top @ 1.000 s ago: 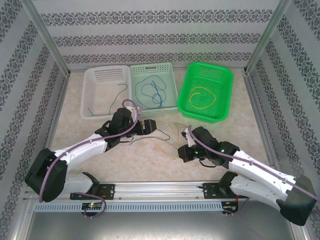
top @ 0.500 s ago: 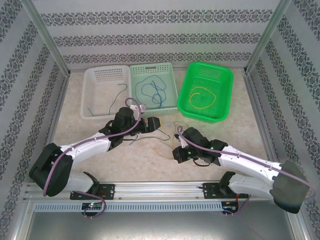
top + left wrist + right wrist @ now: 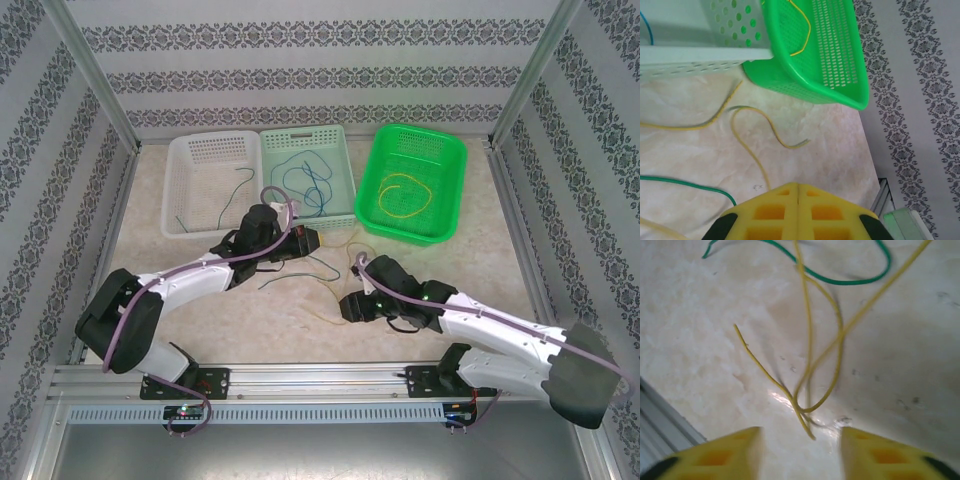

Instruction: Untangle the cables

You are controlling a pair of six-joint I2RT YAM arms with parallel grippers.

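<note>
Yellow cable (image 3: 809, 340) lies on the worktop (image 3: 700, 315) short of the green basket (image 3: 835, 60), its bend between the spread right pincer (image 3: 800, 432) tips, long axis running straight ahead; left pincer (image 3: 797, 186) is pressed together

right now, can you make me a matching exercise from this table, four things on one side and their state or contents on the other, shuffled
Things
1. mint basket
2. bright green basket
3. left gripper
4. right gripper

States
a. jaws apart above yellow strands on the table
b. blue wires inside
c. jaws shut
d. yellow wire inside

Pairs: 1-b, 2-d, 3-c, 4-a
</note>
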